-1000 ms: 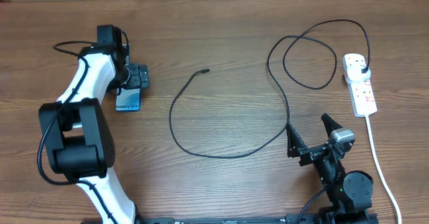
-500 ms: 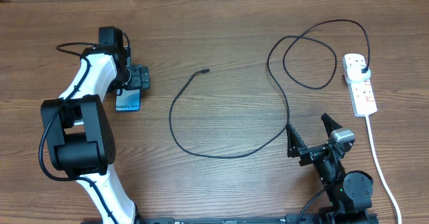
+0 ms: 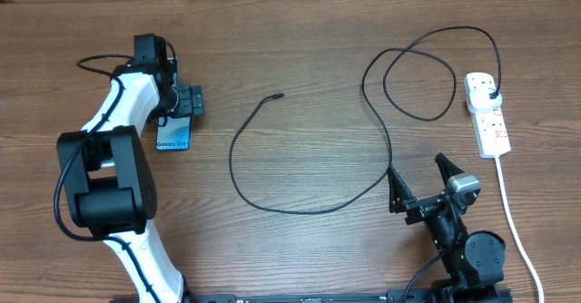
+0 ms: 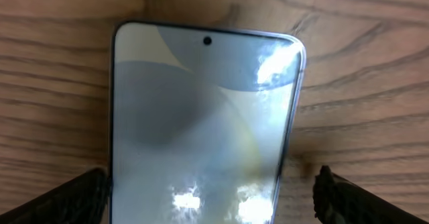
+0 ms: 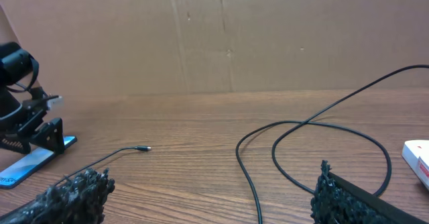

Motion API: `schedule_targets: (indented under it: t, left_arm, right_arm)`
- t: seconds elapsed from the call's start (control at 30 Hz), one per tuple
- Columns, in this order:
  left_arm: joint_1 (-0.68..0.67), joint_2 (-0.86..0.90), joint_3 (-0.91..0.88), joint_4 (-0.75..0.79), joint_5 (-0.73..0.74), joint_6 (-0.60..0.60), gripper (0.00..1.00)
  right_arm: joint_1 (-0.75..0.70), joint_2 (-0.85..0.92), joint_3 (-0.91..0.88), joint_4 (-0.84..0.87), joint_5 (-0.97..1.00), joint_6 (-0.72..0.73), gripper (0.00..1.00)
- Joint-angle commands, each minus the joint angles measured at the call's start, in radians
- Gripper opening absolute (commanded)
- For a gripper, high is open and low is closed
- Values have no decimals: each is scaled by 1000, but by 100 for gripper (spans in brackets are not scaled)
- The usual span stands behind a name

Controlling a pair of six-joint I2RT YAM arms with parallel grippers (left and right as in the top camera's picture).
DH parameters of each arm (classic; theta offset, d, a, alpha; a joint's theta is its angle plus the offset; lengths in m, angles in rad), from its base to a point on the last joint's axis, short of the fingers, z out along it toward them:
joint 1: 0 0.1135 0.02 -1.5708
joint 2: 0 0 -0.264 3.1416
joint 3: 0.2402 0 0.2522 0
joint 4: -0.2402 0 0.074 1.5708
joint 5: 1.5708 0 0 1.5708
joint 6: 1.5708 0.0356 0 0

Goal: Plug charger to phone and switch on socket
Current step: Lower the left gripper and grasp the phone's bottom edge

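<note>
Hovering over the phone [image 3: 173, 138] at about 10 o'clock on the table [image 3: 300, 31], the left gripper [image 3: 184, 103] has its claw released, 1 finger on each long side of the handset. In the left wrist view both fingertips [image 4: 80, 194] sit beside the phone's edges and the glass mirrors the ceiling light; the left one looks very near the edge, though contact is hard to judge from this angle. The phone lies flat, screen up, its lettered short end pointing toward 6 o'clock.

The charger [image 3: 231, 153] sprawls across the middle of the table in 1 wide loop. Its connector tip [image 3: 280, 95] rests free near 12 o'clock of that loop, well apart from the phone. The cable crosses itself toward 2 o'clock and ends at a plug end [image 3: 491, 92] seated in the socket [image 3: 487, 112] at 3 o'clock. A thick white cord [image 3: 513, 212] runs from the socket toward 5 o'clock.

The right gripper [image 3: 419, 180] sits at 5 o'clock, jaws spread wide and grasping nothing, just beside the cable.
</note>
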Motion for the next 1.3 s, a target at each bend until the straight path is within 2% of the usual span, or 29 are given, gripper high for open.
schedule_targets:
  t: [0.0,0.37,0.63,0.73,0.9,1.07,1.2,1.27]
  left_arm:
    - [4,28,20,-2,16,1,100]
    - [4,28,20,-96,20,-68,81]
    - [4,28,20,-186,136,-119,82]
    - [3,28,20,-242,155,-176,82]
    - [4,28,20,-288,155,-195,88]
    - [4,28,20,-284,155,-221,98]
    - [4,28,20,-277,154,-226,97]
    - [3,28,19,-278,150,-241,93]
  right_arm:
    - [-3,-7,-10,3,2,0,100]
    - [-3,-7,-10,3,2,0,100]
    - [-3,-7,-10,3,2,0,100]
    - [-3,-7,-10,3,2,0,100]
    - [-3,-7,-10,3,2,0,100]
    - [-3,-7,-10,3,2,0,100]
    - [-3,-7,-10,3,2,0,100]
    - [-3,-7,-10,3,2,0,100]
